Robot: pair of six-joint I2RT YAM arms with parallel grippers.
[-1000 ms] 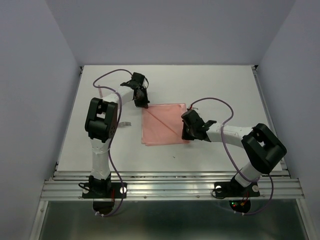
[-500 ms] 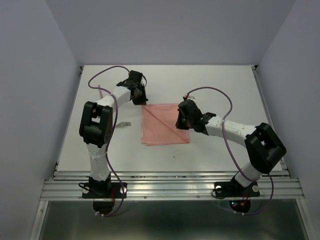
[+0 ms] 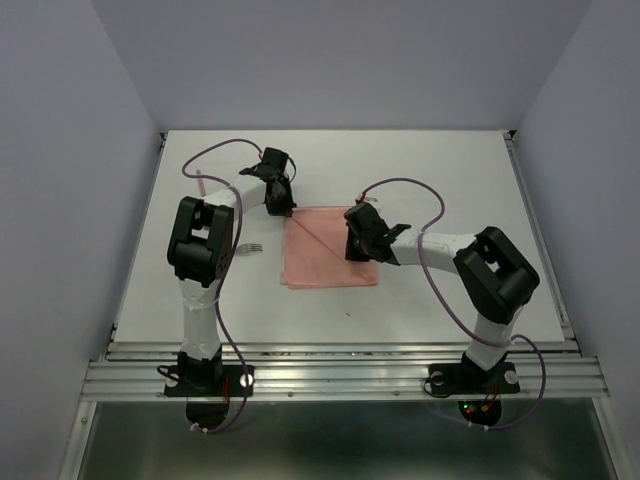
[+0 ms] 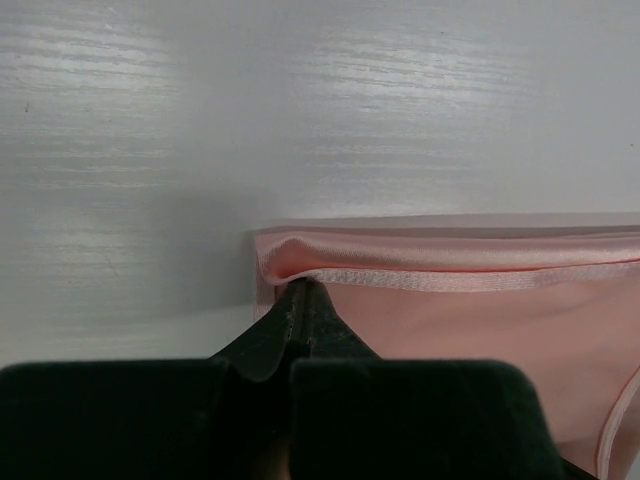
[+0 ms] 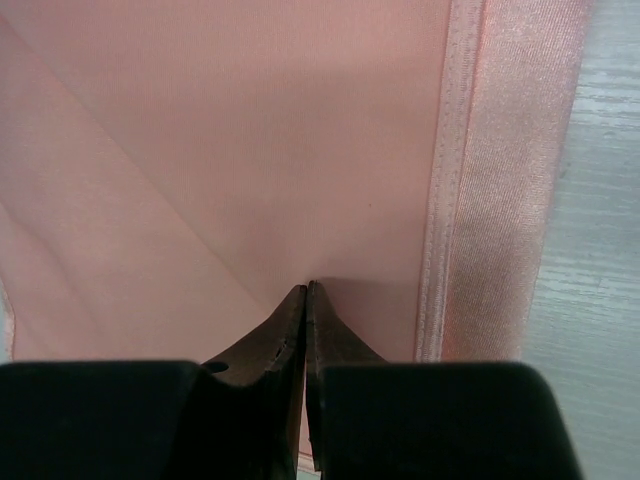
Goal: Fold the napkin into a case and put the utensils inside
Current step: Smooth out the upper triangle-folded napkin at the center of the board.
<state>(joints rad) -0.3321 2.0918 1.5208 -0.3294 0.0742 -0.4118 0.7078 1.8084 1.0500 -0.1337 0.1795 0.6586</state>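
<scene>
1 napkin, flat on the table, centre-left. 1 fork visible, on the table left of the napkin and apart from it. The left gripper reaches out to the napkin's far-left corner, fingers pressed together at the hem. The right gripper points down, tips together on the cloth beside the right hem.

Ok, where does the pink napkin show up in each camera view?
Top external: napkin lies mid-table.
Left wrist: napkin in the lower right, corner near centre.
Right wrist: napkin fills most of the frame.
Shared landmark: the white table bordering it in every view.
</scene>
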